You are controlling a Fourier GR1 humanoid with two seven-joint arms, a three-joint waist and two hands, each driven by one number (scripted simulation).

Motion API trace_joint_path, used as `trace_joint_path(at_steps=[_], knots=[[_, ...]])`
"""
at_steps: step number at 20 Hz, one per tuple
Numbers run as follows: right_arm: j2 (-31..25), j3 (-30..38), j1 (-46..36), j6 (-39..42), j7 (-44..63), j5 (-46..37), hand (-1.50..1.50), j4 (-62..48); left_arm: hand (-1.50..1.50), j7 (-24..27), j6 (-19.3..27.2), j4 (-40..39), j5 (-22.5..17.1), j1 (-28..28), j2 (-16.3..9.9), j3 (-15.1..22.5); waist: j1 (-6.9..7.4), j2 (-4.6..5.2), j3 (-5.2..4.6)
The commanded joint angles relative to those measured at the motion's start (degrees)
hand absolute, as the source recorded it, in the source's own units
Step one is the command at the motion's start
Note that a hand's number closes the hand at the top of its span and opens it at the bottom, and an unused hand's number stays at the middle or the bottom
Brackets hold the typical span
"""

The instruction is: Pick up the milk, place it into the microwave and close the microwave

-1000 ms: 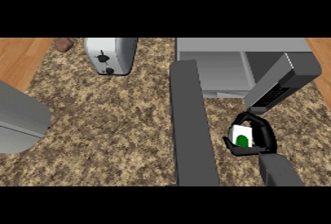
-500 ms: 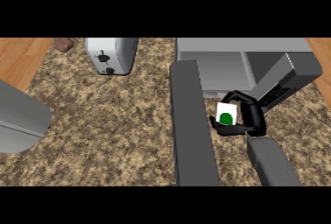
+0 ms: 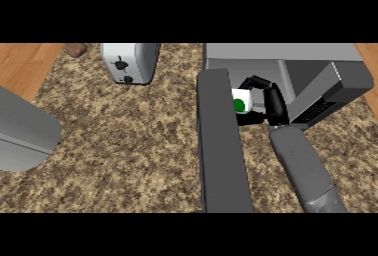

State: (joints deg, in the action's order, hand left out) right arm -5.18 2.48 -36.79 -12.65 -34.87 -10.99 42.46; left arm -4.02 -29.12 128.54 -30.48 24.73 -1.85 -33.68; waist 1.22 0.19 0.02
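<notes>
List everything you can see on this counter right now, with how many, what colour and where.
Milk: one, white with green mark, held at the microwave's opening.
Microwave: one, grey, upper right, open.
Microwave door: one, dark grey, swung out toward the view's lower edge.
Toaster: one, silver, top centre-left.
Counter: one, brown speckled.
Brown object: one, top left, unclear what.
Right robot hand: black, curled round the milk.
Left arm: grey, left edge; hand not visible.

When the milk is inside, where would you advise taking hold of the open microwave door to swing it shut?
Judging from this view, push the microwave door on its outer face near the free end closest to the robot, coming from its left side. It sticks straight out from the microwave, so that end is furthest from the hinge. The right robot hand holds the milk.
</notes>
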Motion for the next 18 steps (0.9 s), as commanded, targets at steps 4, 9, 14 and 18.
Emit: trace_joint_path(at_steps=[4,9,14,18], knots=[[-0.8,2.9,-15.0,-8.7,2.0,-4.4,1.50,-17.4,-1.50,1.8,-2.4,-1.9,2.1,-0.8,1.3,1.0,1.79,0.71,0.03],[-2.4,5.5,-18.5,-13.4,-1.1,-4.8,1.50,-25.3,-1.50,0.8,-1.7,-2.8,2.0,-3.7,-0.7,1.1,2.86,1.51,0.11],[-4.6,7.6,-21.4,-16.4,-2.2,-4.4,1.50,-28.8,-1.50,1.1,-1.7,-3.0,2.1,-3.8,0.1,1.3,3.67,1.86,0.15],[-5.8,7.0,-21.9,-24.4,-3.5,-6.5,1.50,-30.1,-1.50,1.7,-2.3,-5.4,1.8,-5.5,-1.7,0.4,4.46,2.42,0.14]])
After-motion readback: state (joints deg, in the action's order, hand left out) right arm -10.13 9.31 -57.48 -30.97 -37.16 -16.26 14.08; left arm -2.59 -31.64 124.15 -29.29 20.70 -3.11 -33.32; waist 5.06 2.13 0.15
